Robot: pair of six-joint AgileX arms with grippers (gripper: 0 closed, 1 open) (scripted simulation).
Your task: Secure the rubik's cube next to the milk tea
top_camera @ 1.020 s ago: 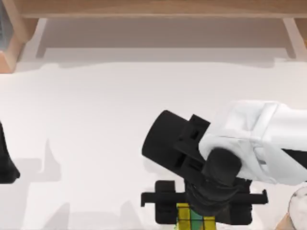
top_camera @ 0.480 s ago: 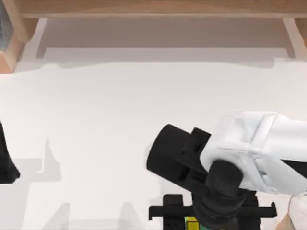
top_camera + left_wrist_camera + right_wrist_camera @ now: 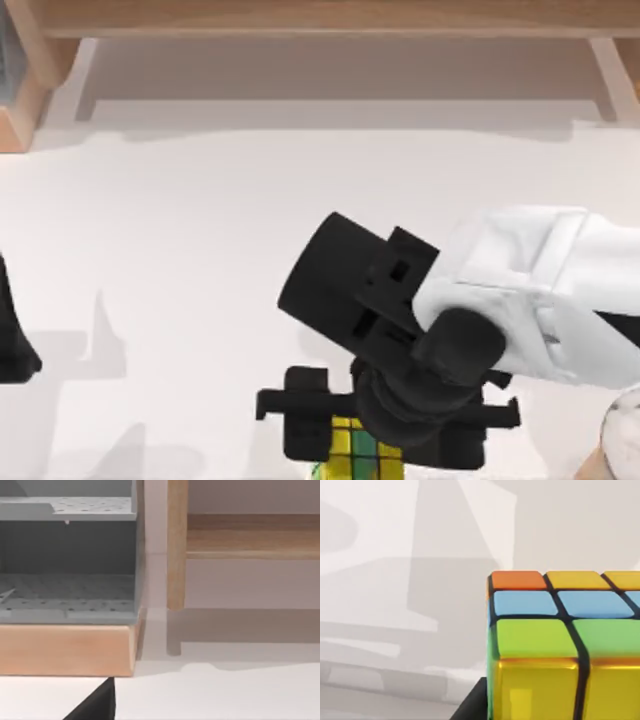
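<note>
Change: against the picture half a second earlier, the right hand is seen shifted toward 9 o'clock and slightly toward 12 in the top view, and more of the cube is uncovered; a second earlier the hand lay between those two places.
Cube: a glossy block of square tiles parted by black seams; yellow and green tiles are seen in the top view at 6 o'clock, at the picture's lower edge. In the right wrist view the cube is shown close, with orange, yellow, blue and green tiles and a shiny yellow face.
Right hand: black, with a flat crossbar; it is held over the cube at 6 o'clock. Its fingers are set on either side of the cube, but whether they are clamped on it cannot be told.
Right arm: a white, smooth shell is joined to a black cylindrical wrist.
Milk tea: a whitish round edge with a tan side is seen at 4 o'clock, near the cube.
Left hand: a black part is parked at 9 o'clock.
Worktop: white and matt, with a pale wooden frame at 12 o'clock.
Left wrist view: a grey perforated rack on a wooden base.
</note>
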